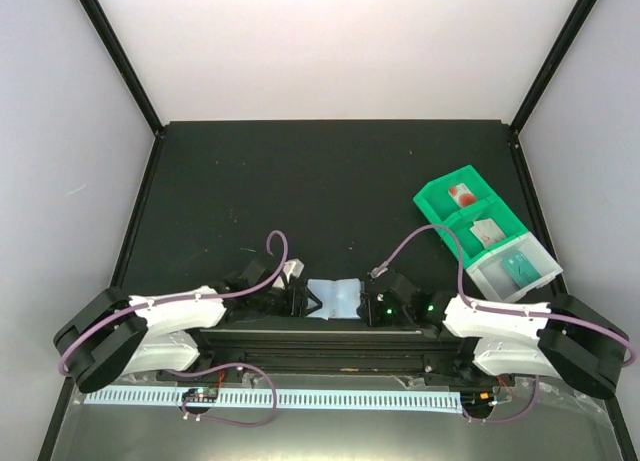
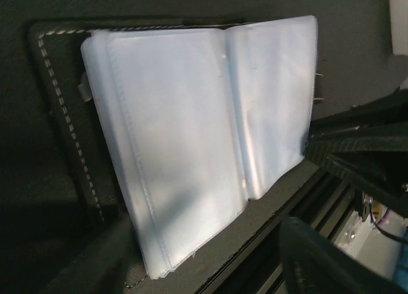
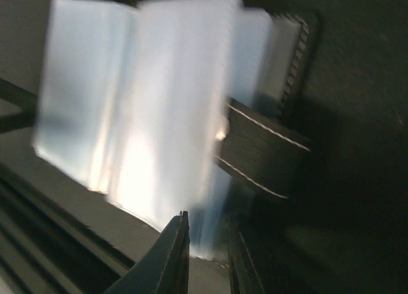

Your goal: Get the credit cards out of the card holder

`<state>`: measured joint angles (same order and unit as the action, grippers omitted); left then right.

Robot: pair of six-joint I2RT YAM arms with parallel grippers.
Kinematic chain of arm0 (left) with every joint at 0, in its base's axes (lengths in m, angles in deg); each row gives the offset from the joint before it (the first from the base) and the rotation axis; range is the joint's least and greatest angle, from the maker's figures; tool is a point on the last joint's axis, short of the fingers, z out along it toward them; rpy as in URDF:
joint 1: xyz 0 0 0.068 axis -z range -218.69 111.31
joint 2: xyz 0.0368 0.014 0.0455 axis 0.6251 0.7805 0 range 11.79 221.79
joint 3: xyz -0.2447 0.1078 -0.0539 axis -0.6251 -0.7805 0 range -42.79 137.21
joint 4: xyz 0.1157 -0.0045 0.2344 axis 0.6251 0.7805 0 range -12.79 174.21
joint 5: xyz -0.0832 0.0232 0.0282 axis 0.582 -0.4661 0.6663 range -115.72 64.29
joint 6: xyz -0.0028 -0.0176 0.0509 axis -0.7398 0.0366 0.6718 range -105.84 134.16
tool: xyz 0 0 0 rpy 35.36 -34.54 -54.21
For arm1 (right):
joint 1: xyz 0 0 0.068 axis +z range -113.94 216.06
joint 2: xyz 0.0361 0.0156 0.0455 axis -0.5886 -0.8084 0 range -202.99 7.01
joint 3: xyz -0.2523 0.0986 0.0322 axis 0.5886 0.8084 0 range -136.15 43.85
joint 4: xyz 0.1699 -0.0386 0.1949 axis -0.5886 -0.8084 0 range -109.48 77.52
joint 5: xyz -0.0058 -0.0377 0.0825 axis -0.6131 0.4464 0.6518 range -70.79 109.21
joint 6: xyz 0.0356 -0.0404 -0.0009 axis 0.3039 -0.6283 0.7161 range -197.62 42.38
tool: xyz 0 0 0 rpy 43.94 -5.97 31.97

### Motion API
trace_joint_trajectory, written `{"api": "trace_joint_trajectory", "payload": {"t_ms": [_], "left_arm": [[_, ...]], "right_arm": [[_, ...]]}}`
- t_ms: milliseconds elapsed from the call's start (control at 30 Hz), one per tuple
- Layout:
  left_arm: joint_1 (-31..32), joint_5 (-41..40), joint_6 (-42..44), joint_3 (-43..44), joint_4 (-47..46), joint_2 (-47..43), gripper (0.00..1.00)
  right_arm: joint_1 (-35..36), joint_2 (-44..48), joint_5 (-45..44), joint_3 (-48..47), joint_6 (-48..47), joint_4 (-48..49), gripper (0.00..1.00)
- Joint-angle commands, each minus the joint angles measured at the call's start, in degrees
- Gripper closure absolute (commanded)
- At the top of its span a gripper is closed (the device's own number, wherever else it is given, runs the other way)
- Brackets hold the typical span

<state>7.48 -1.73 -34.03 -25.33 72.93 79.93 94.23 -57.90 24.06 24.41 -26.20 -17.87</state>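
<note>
The card holder (image 1: pixel 333 299) lies open at the near table edge, its pale blue-grey clear sleeves fanned out and its black stitched cover (image 2: pixel 60 109) under them. No card shows in the sleeves (image 2: pixel 191 134). My left gripper (image 1: pixel 300 301) is at its left edge, jaws wide apart around the lower corner (image 2: pixel 204 271). My right gripper (image 1: pixel 372 305) is at its right edge, fingers nearly together on a sleeve's edge (image 3: pixel 208 222), beside the snap tab (image 3: pixel 264 154). Three credit cards lie in the green tray: red-marked (image 1: pixel 462 193), pale (image 1: pixel 487 231), teal (image 1: pixel 520 269).
The green compartment tray (image 1: pixel 432 203) stands at the right, behind the right arm, its nearest compartment pale. The black frame rail (image 1: pixel 330 336) runs just in front of the wallet. Black corner posts (image 1: pixel 120 56) rise at the back.
</note>
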Motion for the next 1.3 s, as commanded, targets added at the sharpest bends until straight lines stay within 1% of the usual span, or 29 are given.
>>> {"api": "trace_joint_trajectory", "payload": {"t_ms": [0,33,100,167,300,467,667,833,933,1033,1133,1267], "left_arm": [[-0.29,0.27,1.40,1.56,0.62,1.78,0.45],[-0.29,0.74,1.48,1.88,0.52,2.05,0.52],[-0.29,1.97,1.22,2.22,-0.24,2.17,0.59],[-0.19,2.75,0.41,2.32,-0.95,1.65,0.62],[-0.21,5.33,-1.30,2.57,-3.43,0.58,0.72],[-0.07,5.97,-2.46,2.55,-5.41,-0.69,0.76],[-0.12,6.75,-4.09,2.32,-8.62,0.20,0.74],[0.34,5.85,-6.02,2.39,-11.49,2.77,0.81],[2.78,4.67,-6.06,4.88,-10.76,4.29,0.81],[4.45,5.98,-8.10,5.27,-16.75,4.90,0.78],[5.05,7.69,-9.38,5.61,-21.59,7.97,0.73],[4.94,6.76,-9.80,4.48,-22.53,7.84,0.66]], "right_arm": [[0.83,-2.61,-2.03,2.65,0.55,2.18,0.81],[1.07,-2.90,-1.87,3.18,0.87,2.91,0.81],[1.46,-3.11,-1.85,4.04,1.30,4.24,0.83],[1.59,-3.46,-1.94,4.52,1.43,5.07,0.84],[1.97,-4.21,-1.57,4.38,1.38,6.02,0.87],[2.30,-4.52,-1.94,4.48,1.25,6.99,0.88],[2.38,-4.05,-1.73,5.25,1.19,8.63,0.88],[2.38,-3.40,-1.78,6.12,1.69,10.02,0.89],[2.38,-2.28,-2.03,6.75,2.00,10.55,0.89],[2.33,0.93,-4.49,7.78,2.81,9.52,0.88],[2.35,5.11,-6.13,8.53,3.06,8.15,0.87],[2.38,10.32,-7.55,8.61,3.49,4.25,0.81]]}}
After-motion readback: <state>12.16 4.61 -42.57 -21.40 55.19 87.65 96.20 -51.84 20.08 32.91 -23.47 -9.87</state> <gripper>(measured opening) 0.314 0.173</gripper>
